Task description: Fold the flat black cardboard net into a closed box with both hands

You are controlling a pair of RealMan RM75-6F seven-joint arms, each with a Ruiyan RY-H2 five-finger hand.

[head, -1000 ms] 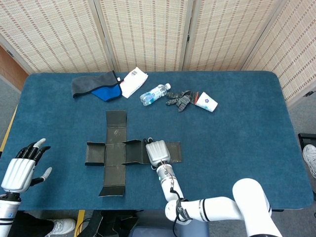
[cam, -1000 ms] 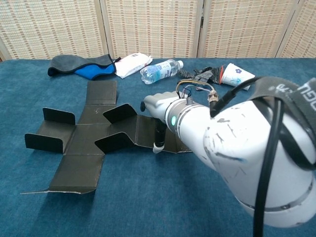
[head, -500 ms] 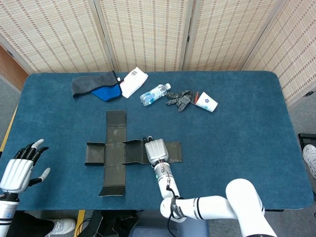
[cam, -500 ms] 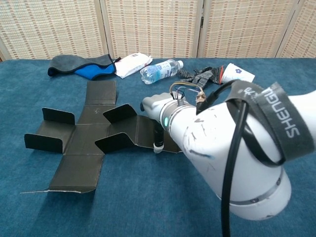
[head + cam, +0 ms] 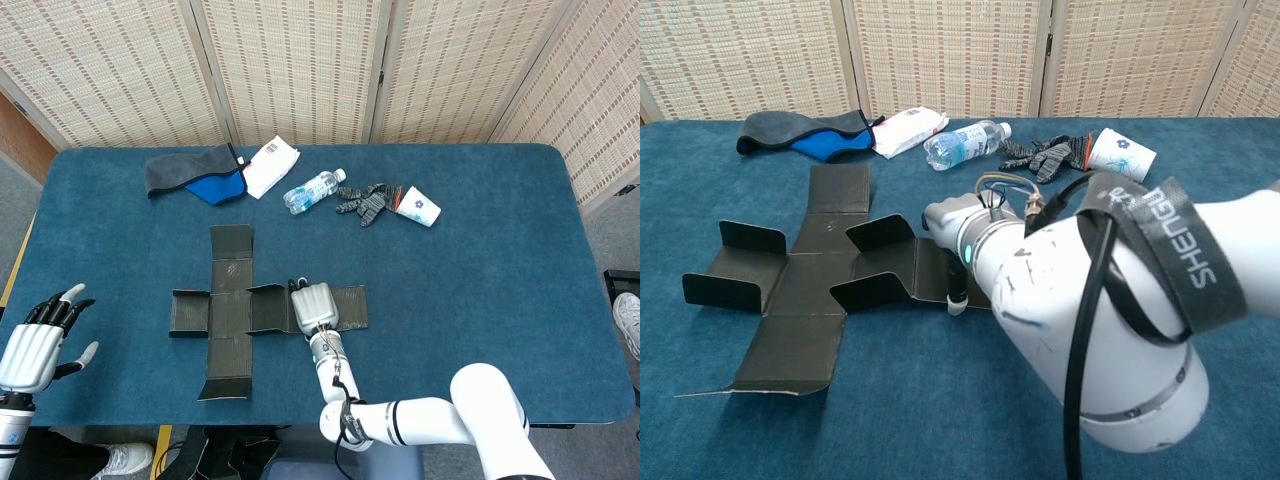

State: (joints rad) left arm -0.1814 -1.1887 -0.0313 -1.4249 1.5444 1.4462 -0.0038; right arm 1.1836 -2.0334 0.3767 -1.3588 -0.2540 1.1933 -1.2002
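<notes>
Right hand point(image 5: 315, 307) lies palm-down on the black cardboard net point(image 5: 228, 312), on the panel right of the cross's centre, its fingers point(image 5: 956, 297) pointing down so a tip meets the near edge of that panel; whether it pinches the card or only presses on it cannot be told. Left hand point(image 5: 35, 340) hovers above the table's near left corner, fingers spread and holding nothing, well apart from the net.

On the right arm's cable sleeve point(image 5: 1160, 238) the chest view shows white letters reading "SHENGU", cut off at the band's edge. The white packet point(image 5: 270, 164) at the far side carries a barcode-like mark too small to read; the paper cup point(image 5: 417, 206) bears a small blue pattern.

The net lies mostly flat on the blue table point(image 5: 480, 280), left of centre, with several short flaps tilted up. Bare cloth surrounds it on the near, left and right sides. Beyond it, along the far edge, lie a grey and blue cloth point(image 5: 195, 175), the packet, a water bottle point(image 5: 313, 190) on its side, dark gloves point(image 5: 365, 200) and the tipped cup.
</notes>
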